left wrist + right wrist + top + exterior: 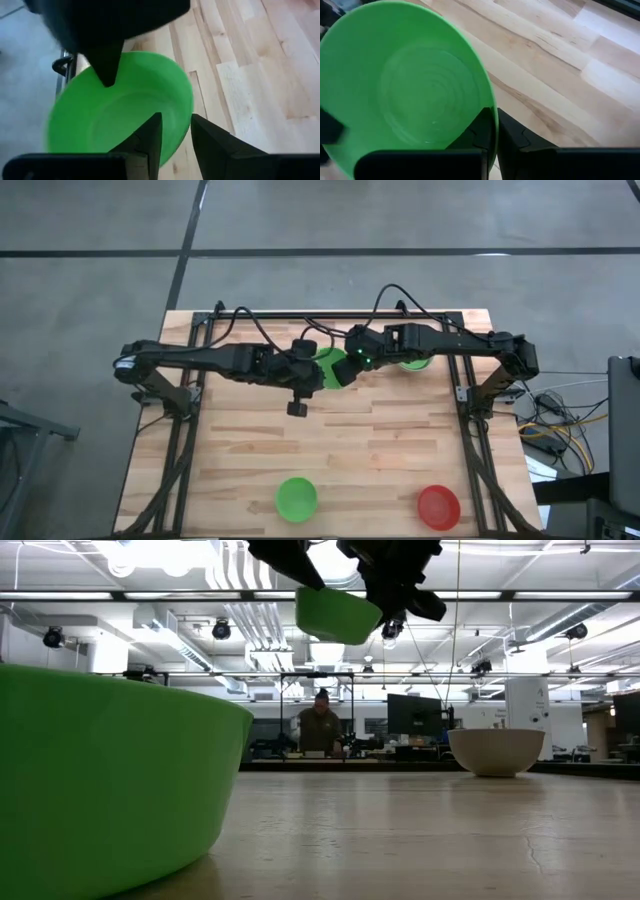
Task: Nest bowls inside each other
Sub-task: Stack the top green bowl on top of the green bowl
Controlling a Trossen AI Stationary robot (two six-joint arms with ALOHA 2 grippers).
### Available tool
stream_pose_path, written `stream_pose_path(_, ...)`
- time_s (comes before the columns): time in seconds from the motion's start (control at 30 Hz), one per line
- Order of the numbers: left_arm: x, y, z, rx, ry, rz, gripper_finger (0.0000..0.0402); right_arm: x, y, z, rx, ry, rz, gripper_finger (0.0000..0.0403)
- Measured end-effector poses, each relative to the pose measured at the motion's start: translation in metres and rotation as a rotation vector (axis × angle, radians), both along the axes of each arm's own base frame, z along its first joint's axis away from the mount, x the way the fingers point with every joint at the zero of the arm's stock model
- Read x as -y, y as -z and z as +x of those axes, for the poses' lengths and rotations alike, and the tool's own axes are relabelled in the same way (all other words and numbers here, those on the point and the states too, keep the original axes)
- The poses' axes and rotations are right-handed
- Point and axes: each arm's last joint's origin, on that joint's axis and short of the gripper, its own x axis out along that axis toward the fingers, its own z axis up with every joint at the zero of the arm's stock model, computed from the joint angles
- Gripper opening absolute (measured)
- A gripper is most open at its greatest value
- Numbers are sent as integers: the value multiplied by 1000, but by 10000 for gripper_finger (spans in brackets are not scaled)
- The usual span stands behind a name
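Green bowl (pixel 405 90) is in the air over the table's far middle, its thin rim pinched by the right gripper (pixel 495 132), the left gripper (pixel 175 132) part open around it. Looks light, stiff, slick plastic; the rim is the only handhold. Another green bowl (pixel 296 498) and a red bowl (pixel 438 507) sit near.

Lighting: even, bright, from overhead strip lights (pixel 330 595) glaring white in the low view. Shadows: soft and faint on the bench (pixel 330 440). Focus: nearest green bowl (pixel 110 780) in the low view is soft-edged; left wrist view blurred at the dark fingers (pixel 150 137) and bowl rim. Right wrist view: mild gloss inside the held bowl (pixel 405 90).
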Motion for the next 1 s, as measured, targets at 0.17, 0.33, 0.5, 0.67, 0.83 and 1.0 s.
stream_pose_path(0.17,-1,-10,-3,12,-2,23,106,-1,5,-3,-49,-3,5,8)
stream_pose_path(0.33,-1,-10,-4,-2,-10,33,106,0,5,-3,-46,2,-2,8)
stream_pose_path(0.5,-3,-5,-9,-68,-78,77,106,0,6,-4,-53,0,-16,8)
stream_pose_path(0.67,-5,1,-17,-153,-148,75,106,0,2,-7,-50,13,-15,8)
stream_pose_path(0.83,-5,4,-20,-177,-194,38,106,-1,-14,-19,6,30,-16,8)
stream_pose_path(1.0,-5,4,-19,-171,-201,24,106,-2,-40,-41,93,71,-66,8)
